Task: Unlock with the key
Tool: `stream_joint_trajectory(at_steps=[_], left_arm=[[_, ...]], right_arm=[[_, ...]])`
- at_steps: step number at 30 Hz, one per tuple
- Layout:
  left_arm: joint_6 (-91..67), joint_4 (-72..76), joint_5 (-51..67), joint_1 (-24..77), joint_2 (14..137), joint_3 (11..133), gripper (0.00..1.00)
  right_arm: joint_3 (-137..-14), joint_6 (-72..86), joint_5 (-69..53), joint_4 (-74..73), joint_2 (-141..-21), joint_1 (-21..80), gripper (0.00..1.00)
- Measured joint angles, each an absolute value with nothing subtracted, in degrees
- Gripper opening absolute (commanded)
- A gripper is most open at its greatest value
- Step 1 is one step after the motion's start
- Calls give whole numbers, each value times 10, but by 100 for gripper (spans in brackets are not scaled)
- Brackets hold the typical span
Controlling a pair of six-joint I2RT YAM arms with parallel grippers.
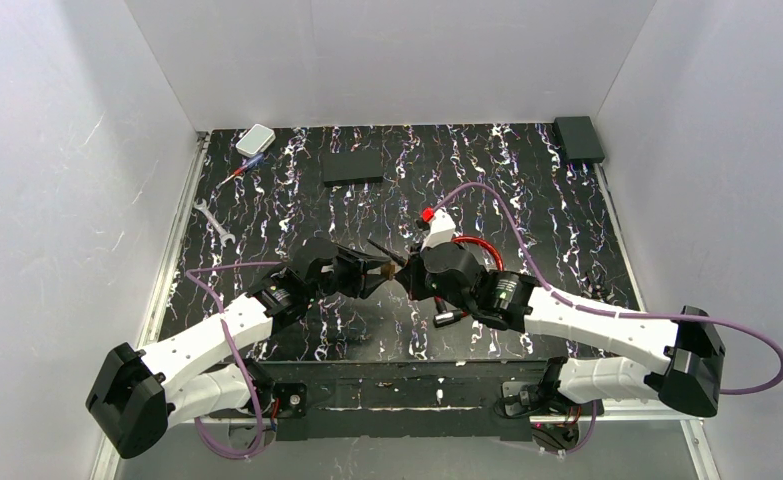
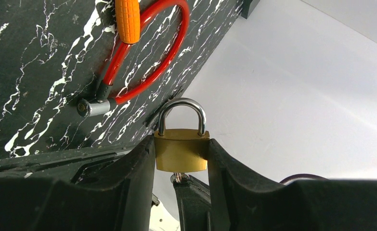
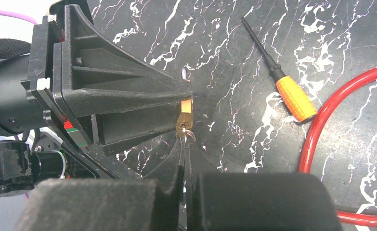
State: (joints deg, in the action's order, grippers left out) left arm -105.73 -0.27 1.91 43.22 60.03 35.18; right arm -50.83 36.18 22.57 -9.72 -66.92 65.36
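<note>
My left gripper (image 2: 181,144) is shut on the body of a small brass padlock (image 2: 181,150), held above the table with its silver shackle closed. A small silver key (image 3: 185,133) with a ring sticks out of the padlock's (image 3: 186,115) keyhole. My right gripper (image 3: 185,142) is shut on that key's head, end-on to the left gripper. In the top view the two grippers (image 1: 379,268) (image 1: 409,272) meet tip to tip over the mat's middle. The key (image 2: 178,177) shows just below the padlock in the left wrist view.
An orange-handled screwdriver (image 3: 296,98) lies on the black marbled mat beside a red cable lock (image 3: 316,139). A silver wrench (image 1: 212,220), a white box (image 1: 254,139), a flat black box (image 1: 352,167) and a black block (image 1: 578,138) sit further back.
</note>
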Motion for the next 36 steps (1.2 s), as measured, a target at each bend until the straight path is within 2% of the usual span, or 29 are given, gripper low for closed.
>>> stream_joint_trajectory(at_steps=[5, 6, 7, 9, 10, 13, 21, 27, 36], left_arm=[[-1054, -8, 13, 431, 600, 352, 0], [-1054, -9, 13, 431, 600, 352, 0], [-1052, -10, 12, 430, 600, 352, 0], [-1050, -11, 11, 430, 600, 352, 0], [-1049, -11, 11, 430, 600, 352, 0], [-1046, -8, 18, 430, 600, 352, 0], [-1045, -10, 21, 431, 591, 352, 0], [-1045, -16, 21, 432, 590, 352, 0], [-1041, -19, 20, 431, 589, 352, 0]], right_arm=[[-508, 362, 225, -90, -677, 654, 1], [-508, 362, 225, -89, -678, 654, 4], [-508, 362, 225, -88, -680, 654, 11], [-508, 364, 225, -86, -682, 654, 31], [-508, 366, 225, -84, -684, 654, 38], [-508, 370, 223, -75, -693, 654, 42], [-508, 380, 221, -74, -684, 654, 42], [-507, 390, 224, -73, -650, 654, 36], [-499, 399, 224, -72, -661, 654, 30]])
